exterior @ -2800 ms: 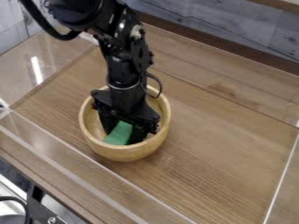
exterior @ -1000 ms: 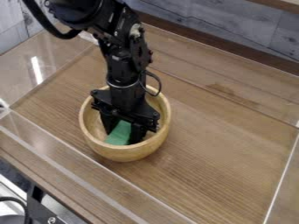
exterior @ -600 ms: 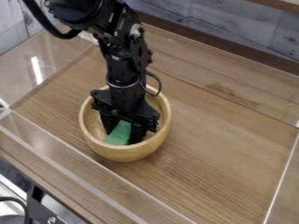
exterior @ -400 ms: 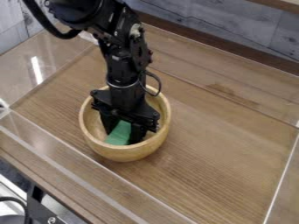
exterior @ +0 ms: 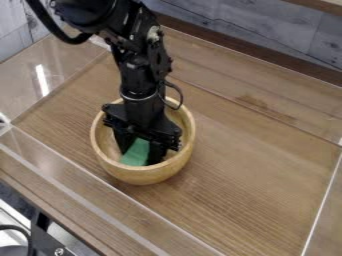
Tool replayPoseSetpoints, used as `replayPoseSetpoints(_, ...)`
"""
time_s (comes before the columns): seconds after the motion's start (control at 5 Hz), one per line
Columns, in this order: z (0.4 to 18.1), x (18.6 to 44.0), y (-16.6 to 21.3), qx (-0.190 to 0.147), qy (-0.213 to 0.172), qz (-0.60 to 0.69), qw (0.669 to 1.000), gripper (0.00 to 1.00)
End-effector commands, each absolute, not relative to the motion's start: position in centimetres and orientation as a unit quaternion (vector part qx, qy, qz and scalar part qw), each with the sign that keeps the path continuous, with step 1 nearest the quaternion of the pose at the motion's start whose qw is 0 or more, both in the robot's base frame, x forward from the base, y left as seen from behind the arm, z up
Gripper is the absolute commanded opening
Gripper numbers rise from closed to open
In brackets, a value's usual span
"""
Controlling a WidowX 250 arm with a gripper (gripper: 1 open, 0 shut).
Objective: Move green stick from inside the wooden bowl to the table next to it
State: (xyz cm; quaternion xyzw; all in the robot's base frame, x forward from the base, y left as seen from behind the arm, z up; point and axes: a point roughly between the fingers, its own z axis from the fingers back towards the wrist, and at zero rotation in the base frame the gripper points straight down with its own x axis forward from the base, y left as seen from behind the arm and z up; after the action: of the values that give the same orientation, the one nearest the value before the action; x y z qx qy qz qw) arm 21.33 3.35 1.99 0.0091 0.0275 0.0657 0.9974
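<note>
The light wooden bowl (exterior: 139,177) sits on the brown table (exterior: 254,140), left of centre. Inside it lies the bright green stick (exterior: 136,153), one end pointing toward the near rim. My black gripper (exterior: 142,147) reaches straight down into the bowl. Its two fingers (exterior: 118,138) stand one on each side of the stick and press against its sides, so it looks shut on the stick. The stick's upper end is hidden between the fingers. The stick still rests low in the bowl.
Clear acrylic walls (exterior: 40,80) edge the table on the left, front and right. Bare wood-grain tabletop spreads to the right of the bowl and behind it. A grey wall runs along the back.
</note>
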Motion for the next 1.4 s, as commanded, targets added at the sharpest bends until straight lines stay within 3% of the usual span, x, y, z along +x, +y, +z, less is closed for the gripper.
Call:
replayPoseSetpoints(0.0, 2.4, 20.7, 3.7, 0.004, 0.041, 0.07, 0.997, 0.0)
replayPoseSetpoints(1.2, 4.2, 21.6, 4.3, -0.021, 0.038, 0.093, 0.995, 0.0)
